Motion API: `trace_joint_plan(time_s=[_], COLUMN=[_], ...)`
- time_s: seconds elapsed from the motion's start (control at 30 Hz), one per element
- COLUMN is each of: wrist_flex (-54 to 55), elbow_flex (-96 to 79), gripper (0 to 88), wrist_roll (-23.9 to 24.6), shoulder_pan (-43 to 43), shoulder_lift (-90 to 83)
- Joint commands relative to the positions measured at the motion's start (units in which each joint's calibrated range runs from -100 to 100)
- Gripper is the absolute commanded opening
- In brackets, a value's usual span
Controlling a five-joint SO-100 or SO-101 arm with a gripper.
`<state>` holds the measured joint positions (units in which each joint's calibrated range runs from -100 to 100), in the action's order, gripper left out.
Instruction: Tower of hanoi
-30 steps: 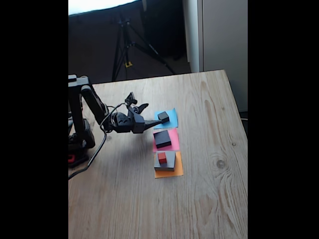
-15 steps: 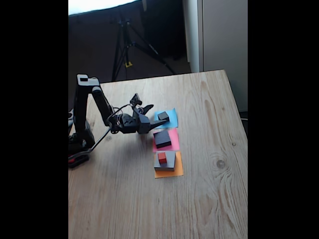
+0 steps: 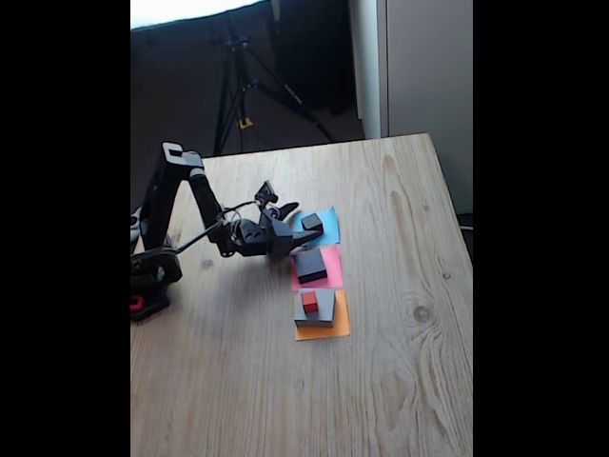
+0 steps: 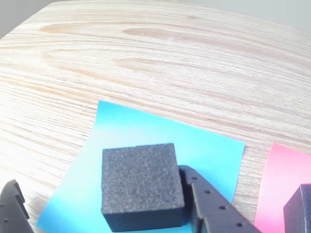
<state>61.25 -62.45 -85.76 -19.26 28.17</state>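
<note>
The gripper [image 4: 97, 213] is spread wide around the small black cube [image 4: 142, 185], which sits on the blue paper square [image 4: 204, 150]. In the wrist view one finger [image 4: 209, 208] is seen pressed against, or just beside, the cube's side at 3 o'clock, while the other fingertip [image 4: 12, 204] stands well clear at 9 o'clock; nothing is gripped yet.

In the fixed view the small black cube [image 3: 311, 222] is found at 12 o'clock in the row of three papers on the counter [image 3: 400, 381]. The medium black block [image 3: 310, 266] rests on the pink paper square [image 3: 328, 276] in the middle, and the large flat grey block [image 3: 324, 309] lies on the orange paper square [image 3: 322, 331] at 6 o'clock, with the tiny red cube [image 3: 309, 302] on top of it. The gripper [image 3: 303, 231] is reached in from 9 o'clock.

The step in hand is judged to be the closing on the small cube. The cube is off-centre between the fingers, so it could be shoved sideways or twisted as the far finger swings in, and a corner grip could result. The blue paper could be dragged along with it. Should the arm drift toward 6 o'clock, the medium block could be knocked by the near finger.
</note>
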Motion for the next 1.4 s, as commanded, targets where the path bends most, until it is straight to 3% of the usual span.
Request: trace_joint_plan(time_s=[0.0,0.13,0.33,0.47,1.03,1.37], wrist_flex=[1.1,1.1,1.1,1.2,0.6,-24.1], elbow_flex=[1.2,1.1,1.1,1.0,-0.2,-4.8], gripper=[35.4,26.8,21.9,12.6,6.9,6.5], wrist_roll=[0.8,1.7,1.7,1.5,1.3,6.3], shoulder_pan=[-1.4,-1.8,-2.5,-2.8,-3.2,-3.4], shoulder_lift=[-0.5,-0.5,-0.3,-0.3,-2.1,-26.0])
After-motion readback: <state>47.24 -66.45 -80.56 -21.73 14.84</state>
